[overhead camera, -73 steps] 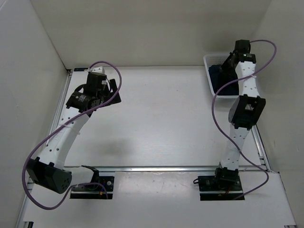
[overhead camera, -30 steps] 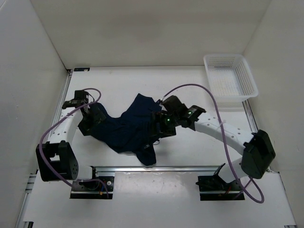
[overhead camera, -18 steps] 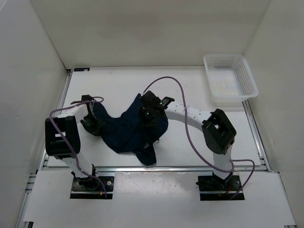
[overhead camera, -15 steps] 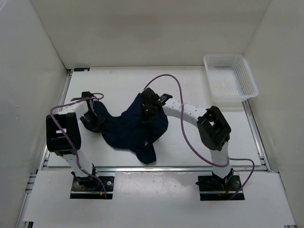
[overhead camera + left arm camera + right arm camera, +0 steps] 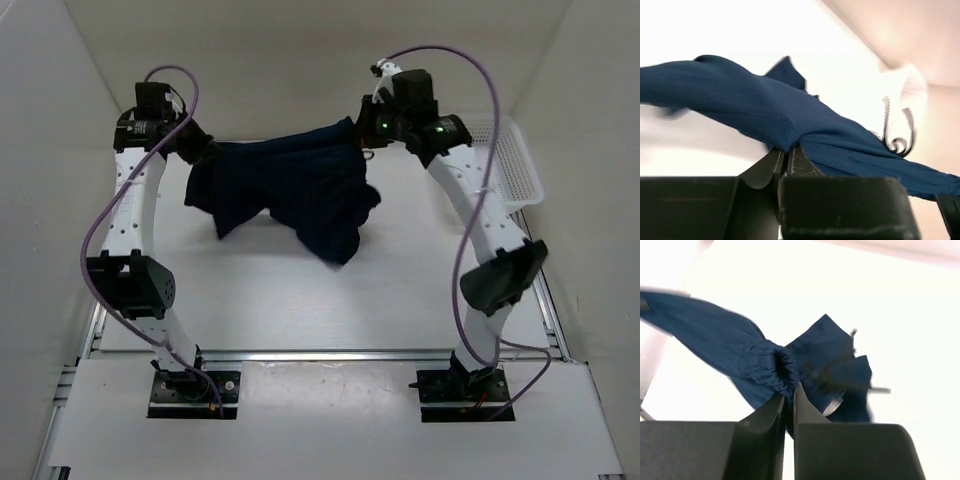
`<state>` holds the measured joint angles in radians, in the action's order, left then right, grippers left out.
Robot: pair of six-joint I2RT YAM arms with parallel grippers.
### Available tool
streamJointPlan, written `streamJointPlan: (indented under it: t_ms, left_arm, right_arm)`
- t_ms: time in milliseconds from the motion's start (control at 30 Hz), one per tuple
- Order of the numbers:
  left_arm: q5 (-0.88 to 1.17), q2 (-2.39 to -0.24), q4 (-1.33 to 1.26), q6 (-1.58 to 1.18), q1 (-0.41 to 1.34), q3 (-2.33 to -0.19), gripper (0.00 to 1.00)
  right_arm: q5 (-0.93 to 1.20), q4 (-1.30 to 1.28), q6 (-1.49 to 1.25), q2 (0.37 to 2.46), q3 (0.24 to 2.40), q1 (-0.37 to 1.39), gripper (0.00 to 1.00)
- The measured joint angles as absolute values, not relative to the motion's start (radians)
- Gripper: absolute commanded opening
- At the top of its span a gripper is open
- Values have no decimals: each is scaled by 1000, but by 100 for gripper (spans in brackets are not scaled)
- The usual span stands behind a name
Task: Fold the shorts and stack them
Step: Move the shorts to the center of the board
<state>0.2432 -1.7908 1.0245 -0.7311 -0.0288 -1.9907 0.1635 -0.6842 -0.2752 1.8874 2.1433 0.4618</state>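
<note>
Two clamped grippers carry the shorts (image 5: 290,185) above the worktop (image 5: 300,295); the left gripper (image 5: 200,148) pinches one edge, the right gripper (image 5: 362,126) the gathered waistband (image 5: 781,361); better to pull apart evenly, then lower together, so the bunched cloth lands flat.

The white left arm (image 5: 132,215) and white right arm (image 5: 476,200) are stretching toward the frame's top, left gripper (image 5: 197,148) and right gripper (image 5: 366,127) each pinching the dark navy fabric shorts (image 5: 290,185).

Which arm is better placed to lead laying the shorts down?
Right, probably: the right gripper pinches the shorts' gathered waistband, and most fabric hangs nearer it; the left gripper holds the other end.
</note>
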Motion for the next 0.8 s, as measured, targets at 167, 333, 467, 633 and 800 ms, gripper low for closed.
streamJointPlan:
  t_ms: [167,333,467,633,800]
  left_arm:
    - [264,-1639,1060,-707,17,-1949,10]
    - [261,-1357,1017,-673,118,-1410,79]
    - [246,-1383,1026,-671,128,-1150,62]
    - [172,-1530,1009,-653,121,-1165,10]
    - [138,-1627,958,-633,83,-1243,60]
  right_arm:
    - [117,-596,-147,1499,1757,521,1]
    - [-117,-515,-178,1083,1155,648,64]
    - [-322,-647,-336,985,879,606,79]
    - [-255,-716,-523,1031,856,409,74]
    - [-3,-684,-712,1044,796,276,73]
